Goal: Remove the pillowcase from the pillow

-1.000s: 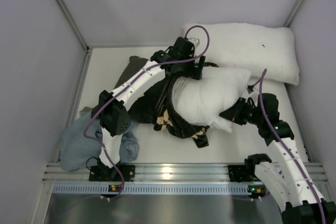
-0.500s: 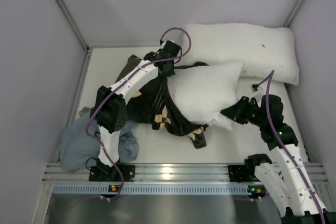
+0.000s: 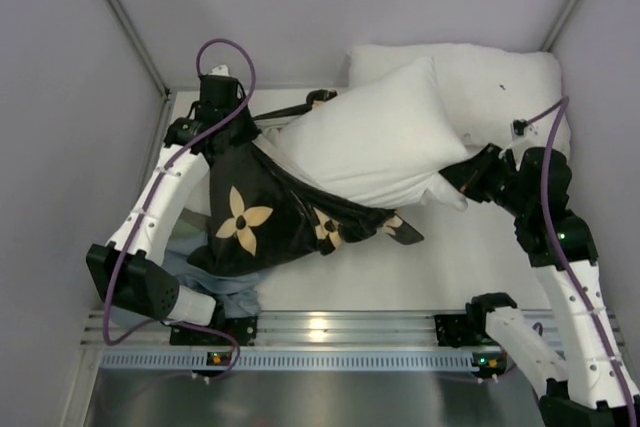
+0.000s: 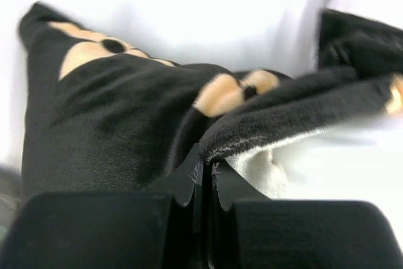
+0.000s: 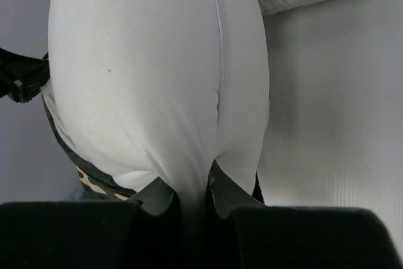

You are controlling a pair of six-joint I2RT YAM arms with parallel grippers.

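Two grips are holding. Left fingers (image 4: 192, 177) are pinching fully closed on an edge of the black tan-flowered fabric pillowcase (image 3: 245, 222), at the far left of the worktop (image 3: 440, 267). Right fingers (image 5: 217, 190) are clamping tight on a corner of the plump white rectangular pillow (image 3: 370, 142), at the right. The pillow's long axis is running left-right between them, with its near-left end sitting in the case. Judgement: the next move is calling for feeding the pillow further into the case.
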